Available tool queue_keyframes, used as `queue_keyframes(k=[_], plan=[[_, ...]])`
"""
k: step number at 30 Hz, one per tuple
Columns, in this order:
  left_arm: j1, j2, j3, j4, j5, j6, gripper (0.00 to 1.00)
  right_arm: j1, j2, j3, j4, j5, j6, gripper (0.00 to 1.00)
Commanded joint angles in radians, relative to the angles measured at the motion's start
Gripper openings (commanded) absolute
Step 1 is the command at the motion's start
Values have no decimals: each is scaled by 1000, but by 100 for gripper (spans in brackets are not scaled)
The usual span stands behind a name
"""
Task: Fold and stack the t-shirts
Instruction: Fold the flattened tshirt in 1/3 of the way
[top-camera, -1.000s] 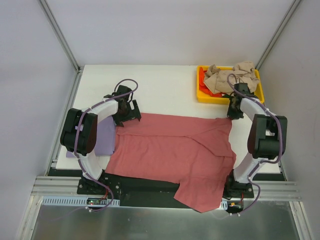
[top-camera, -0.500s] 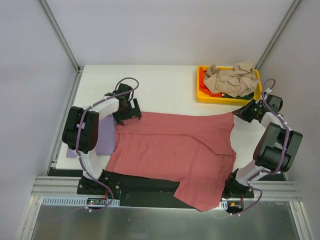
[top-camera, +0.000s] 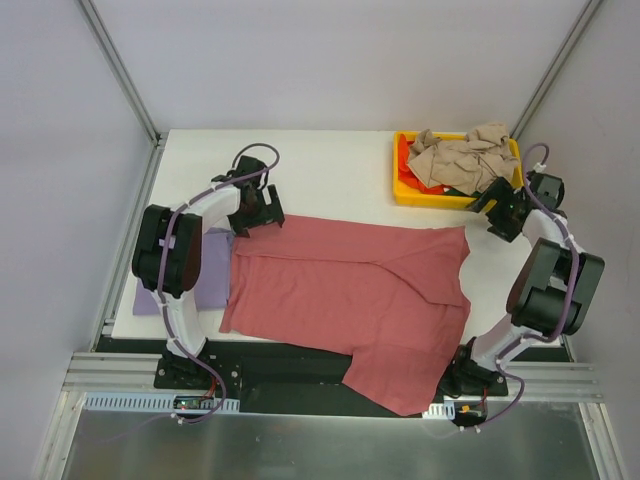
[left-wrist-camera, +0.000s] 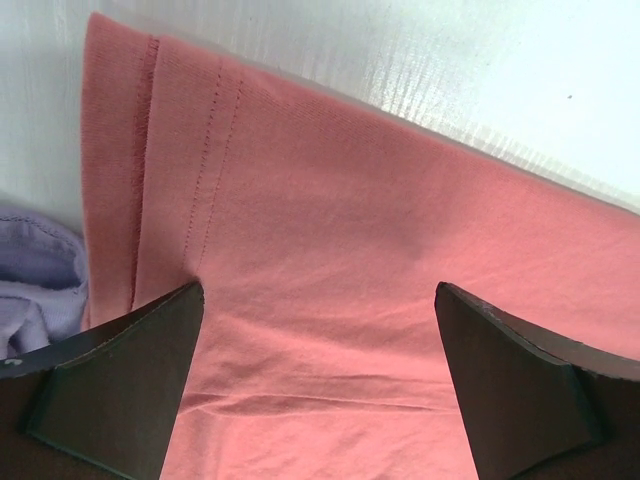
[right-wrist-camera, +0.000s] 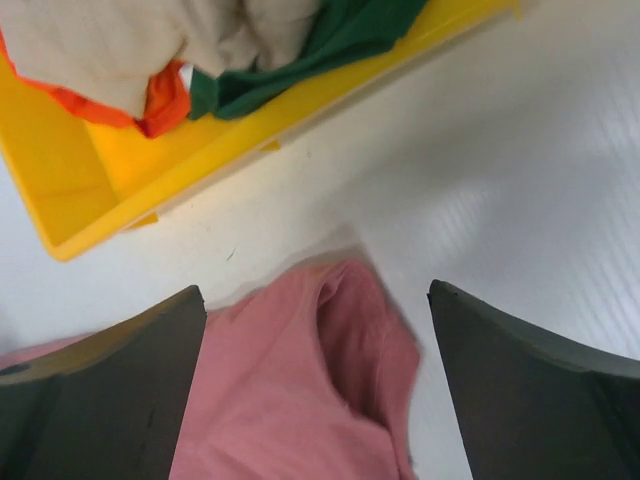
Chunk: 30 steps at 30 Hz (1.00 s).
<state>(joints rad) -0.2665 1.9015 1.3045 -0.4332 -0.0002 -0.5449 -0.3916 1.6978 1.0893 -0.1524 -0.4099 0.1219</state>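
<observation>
— What does the top camera give you?

— The red-pink t-shirt (top-camera: 350, 290) is spread flat across the worktop (top-camera: 320, 165), with one part hanging over the near edge. A lavender t-shirt (top-camera: 205, 278) lies at its left end, partly under the left arm. The left gripper (top-camera: 257, 214) sits at the shirt's far left corner. The right gripper (top-camera: 498, 212) is just off its far right corner, beside the yellow tray (top-camera: 404, 188), which has a beige t-shirt (top-camera: 460, 155) heaped in it.

— Can you read the jaws from up there?

— Not well. The wrist cameras settle it: both grippers stand wide apart and hold nothing. The left one's fingers (left-wrist-camera: 120, 380) straddle a stitched hem, with lavender cloth showing at the lower left.

— And the right wrist?

— The shirt's corner lies loose on the worktop between the fingers, slightly blurred. The tray's contents are plainer here than from above: a dark green t-shirt (right-wrist-camera: 330, 45) and an orange-red t-shirt (right-wrist-camera: 160, 105) beneath the beige one.
</observation>
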Motion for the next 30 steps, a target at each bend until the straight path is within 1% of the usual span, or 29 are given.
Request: queue_keyframes(k=[1, 3, 5, 7, 9, 11, 15, 20, 24, 30], plan=[[7, -107, 32, -9, 24, 46, 99, 95, -217, 11, -200, 219, -62, 96], [4, -137, 19, -15, 32, 49, 99, 140, -310, -21, -296, 308, -41, 96], [-3, -171, -8, -16, 45, 48, 99, 190, -381, -69, -351, 336, -16, 96], [-13, -188, -33, -15, 51, 45, 99, 250, -435, -146, -365, 332, 15, 96], [-20, -191, -53, -15, 57, 46, 99, 307, -452, -198, -378, 318, 39, 96], [-25, -190, -74, -13, 66, 43, 99, 353, -448, -238, -356, 286, 45, 96], [-27, -147, -77, -10, 57, 52, 99, 379, -367, -253, -319, 281, 32, 96], [-27, -84, -54, -10, 68, 53, 99, 373, -179, -197, -334, 296, -7, 96], [-27, -45, -39, -10, 83, 54, 99, 306, -35, -132, -331, 293, -31, 96], [-28, -6, -14, -12, 85, 54, 99, 232, 71, -40, -334, 307, -96, 96]])
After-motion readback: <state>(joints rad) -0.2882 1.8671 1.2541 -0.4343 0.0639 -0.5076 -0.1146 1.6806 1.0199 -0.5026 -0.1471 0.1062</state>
